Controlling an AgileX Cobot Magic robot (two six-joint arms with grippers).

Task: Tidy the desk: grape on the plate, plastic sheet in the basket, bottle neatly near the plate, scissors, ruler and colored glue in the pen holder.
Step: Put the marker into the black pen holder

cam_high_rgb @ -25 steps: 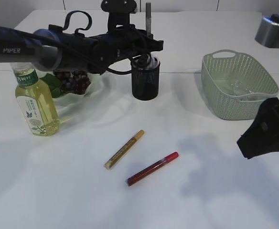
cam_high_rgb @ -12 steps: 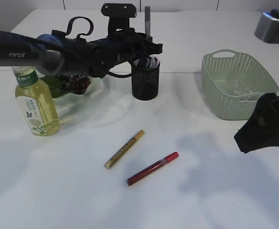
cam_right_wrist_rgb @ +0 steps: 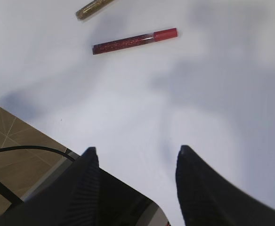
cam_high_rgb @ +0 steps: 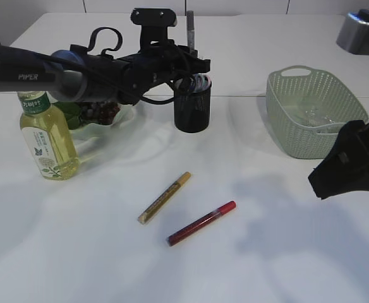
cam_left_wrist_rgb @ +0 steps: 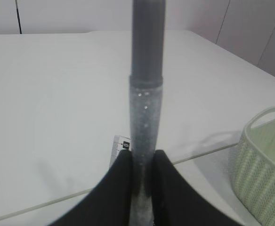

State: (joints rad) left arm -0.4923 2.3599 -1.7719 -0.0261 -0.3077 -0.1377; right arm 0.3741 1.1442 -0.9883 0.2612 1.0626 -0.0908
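Left wrist view: your left fingers (cam_left_wrist_rgb: 123,188) are clamped on the lower end of a silver glitter glue pen (cam_left_wrist_rgb: 146,117), which stands upright between them with its grey cap uppermost. In the exterior view that left gripper (cam_high_rgb: 191,60) holds the pen directly above the black mesh pen holder (cam_high_rgb: 192,104), the pen's cap rising above the arm; you cannot tell from this view whether the pen's lower tip has entered the holder. Right wrist view: your right fingers (cam_right_wrist_rgb: 85,179) stand well apart with nothing between them, hanging over bare white worktop (cam_right_wrist_rgb: 213,94); in the exterior view the right gripper (cam_high_rgb: 352,164) sits at the right edge, just in front of the green basket (cam_high_rgb: 311,110), which contains a clear plastic sheet (cam_high_rgb: 314,117). Two more glue pens lie flat near the middle of the worktop: a gold one (cam_high_rgb: 164,197) and, just beside it to the right, a red one (cam_high_rgb: 201,223), both slanted the same way and apart from each other. At the left, the bottle (cam_high_rgb: 47,136) of yellow liquid stands upright in front of the plate (cam_high_rgb: 124,117) bearing the dark grapes (cam_high_rgb: 102,110).
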